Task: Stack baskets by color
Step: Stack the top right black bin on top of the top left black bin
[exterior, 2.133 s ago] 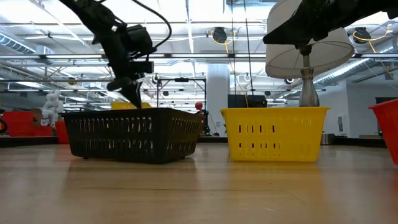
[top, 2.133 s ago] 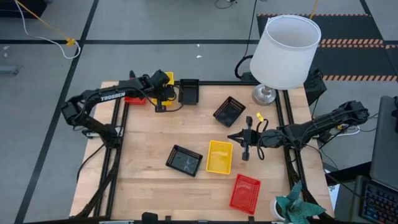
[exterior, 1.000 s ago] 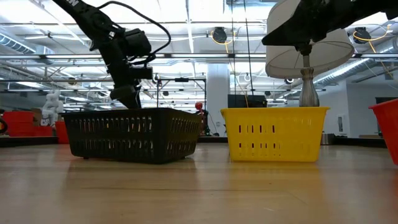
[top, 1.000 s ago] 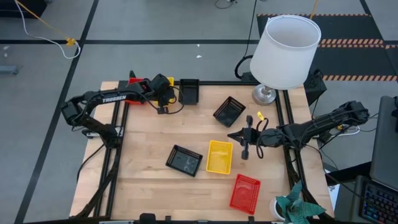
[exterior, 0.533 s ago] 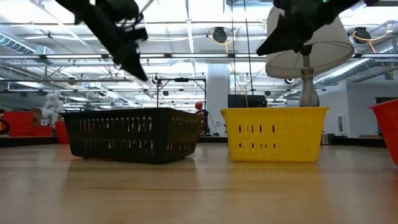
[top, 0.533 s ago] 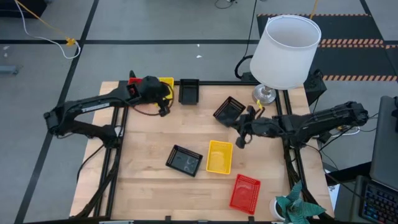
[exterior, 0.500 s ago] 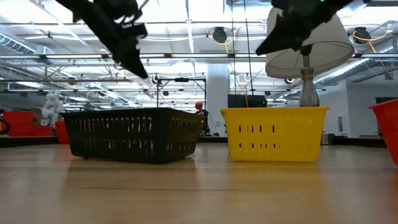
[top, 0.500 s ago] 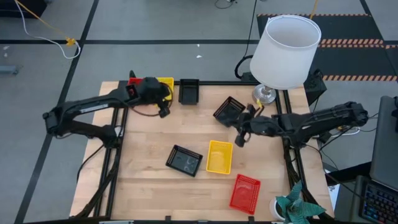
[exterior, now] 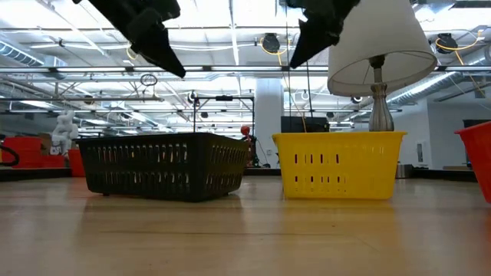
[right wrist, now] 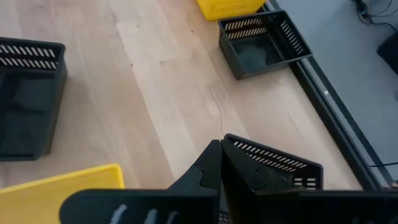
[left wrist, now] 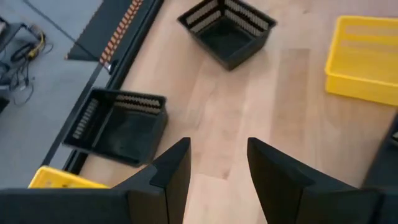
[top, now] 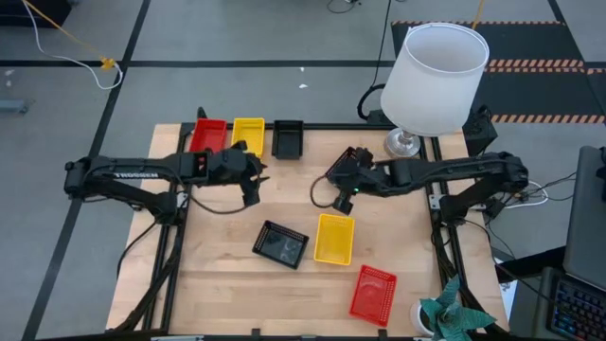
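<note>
Now the right gripper [top: 343,194] — fingers shut on nothing, above a black basket; left gripper [top: 252,192] open, nothing between its fingers.

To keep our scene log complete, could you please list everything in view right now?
Red baskets: two, red; one at the table's far edge, one near the front.
Yellow baskets: two, yellow; one at the far edge, one mid-table.
Black baskets: three, black; one at the far edge, one beside the mid-table yellow one, one on the table below the right tool.
Lamp: one, white shade; far right corner.
Plant: one, green; front right corner.
Table: one, light wood.
Left tool: one, dark, open; above the table's left half.
Right tool: one, dark, shut, empty, above a black basket.
</note>
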`<state>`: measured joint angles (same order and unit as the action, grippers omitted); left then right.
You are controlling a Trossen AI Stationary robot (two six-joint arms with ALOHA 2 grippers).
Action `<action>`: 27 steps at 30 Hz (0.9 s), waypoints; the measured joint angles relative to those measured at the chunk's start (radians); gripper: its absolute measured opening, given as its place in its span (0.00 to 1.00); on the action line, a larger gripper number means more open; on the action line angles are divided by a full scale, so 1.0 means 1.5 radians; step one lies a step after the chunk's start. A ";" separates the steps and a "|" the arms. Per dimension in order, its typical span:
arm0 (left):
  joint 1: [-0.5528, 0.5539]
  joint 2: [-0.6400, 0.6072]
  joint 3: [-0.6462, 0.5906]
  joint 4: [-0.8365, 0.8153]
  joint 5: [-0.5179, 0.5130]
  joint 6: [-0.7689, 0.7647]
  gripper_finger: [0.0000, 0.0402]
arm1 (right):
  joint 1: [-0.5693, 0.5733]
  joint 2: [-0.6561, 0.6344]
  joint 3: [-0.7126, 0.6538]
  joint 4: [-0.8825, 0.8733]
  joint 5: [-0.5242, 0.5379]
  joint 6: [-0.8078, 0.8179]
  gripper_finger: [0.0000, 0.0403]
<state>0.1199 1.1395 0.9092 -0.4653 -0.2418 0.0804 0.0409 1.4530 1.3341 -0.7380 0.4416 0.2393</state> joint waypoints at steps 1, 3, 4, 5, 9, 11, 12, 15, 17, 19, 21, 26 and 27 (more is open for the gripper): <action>-0.007 0.000 -0.001 0.005 -0.001 0.000 0.40 | -0.003 0.008 0.011 -0.011 -0.002 -0.004 0.00; -0.019 -0.003 -0.018 0.043 -0.002 0.000 0.40 | -0.009 0.021 0.021 -0.017 -0.018 -0.010 0.00; -0.023 -0.005 -0.032 0.069 -0.003 0.010 0.40 | -0.010 0.023 0.021 -0.017 -0.025 -0.010 0.00; -0.027 -0.008 -0.048 0.096 -0.004 0.023 0.40 | -0.011 0.024 0.020 -0.016 -0.031 -0.010 0.00; -0.030 -0.020 -0.103 0.187 -0.002 0.057 0.40 | -0.010 0.021 0.001 0.004 -0.033 -0.010 0.00; -0.030 -0.021 -0.115 0.215 0.003 0.063 0.40 | -0.010 0.021 0.001 -0.006 -0.034 -0.010 0.00; -0.030 -0.020 -0.119 0.223 0.007 0.063 0.40 | -0.010 0.020 0.001 -0.012 -0.033 -0.009 0.00; -0.030 -0.024 -0.121 0.237 0.037 0.060 0.40 | -0.010 0.019 0.001 -0.016 -0.034 0.005 0.00; -0.030 -0.024 -0.121 0.244 0.073 0.050 0.40 | -0.015 0.025 0.001 -0.015 -0.037 0.006 0.00; -0.030 -0.024 -0.121 0.242 0.100 0.035 0.40 | -0.028 0.032 0.001 -0.018 -0.073 -0.002 0.02; -0.034 -0.024 -0.121 0.242 0.109 0.023 0.40 | -0.049 0.034 0.001 -0.029 -0.137 -0.009 0.05; -0.042 -0.024 -0.121 0.243 0.109 0.043 0.40 | -0.096 0.034 0.001 -0.061 -0.175 -0.005 0.14; -0.043 -0.024 -0.121 0.243 0.109 0.029 0.40 | -0.103 0.034 0.001 -0.070 -0.176 0.000 0.16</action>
<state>0.0559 1.1037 0.7284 -0.1005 -0.0778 0.1232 -0.1129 1.5043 1.3350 -0.8436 0.1780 0.2390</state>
